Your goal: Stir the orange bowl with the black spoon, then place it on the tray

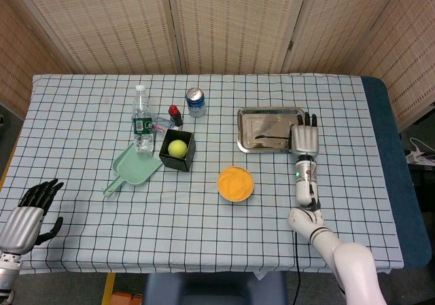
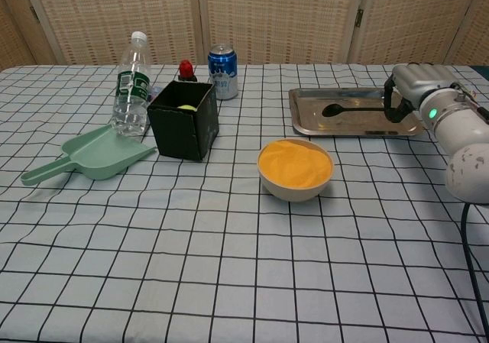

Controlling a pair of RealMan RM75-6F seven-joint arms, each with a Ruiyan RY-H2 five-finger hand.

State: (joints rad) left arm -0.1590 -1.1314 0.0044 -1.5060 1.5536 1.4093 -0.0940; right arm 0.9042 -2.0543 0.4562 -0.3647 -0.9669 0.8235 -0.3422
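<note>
Black spoon (image 2: 353, 110) lies in the tray (image 2: 306, 123) at far right, its handle held in the right hand (image 2: 403, 91); orange bowl (image 2: 295, 169) sits nearer; left hand (image 1: 30, 206) hangs idle, fingers loosely spread.

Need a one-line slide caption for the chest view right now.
Right hand lowers the black spoon onto the metal tray behind the orange bowl.

Two robot hands, each with a silver metal back and black fingers. The right hand (image 1: 305, 139) joins a silver wrist with a small green light, then a glossy white arm; the left hand (image 1: 26, 213) looks alike, partly cropped.
</note>
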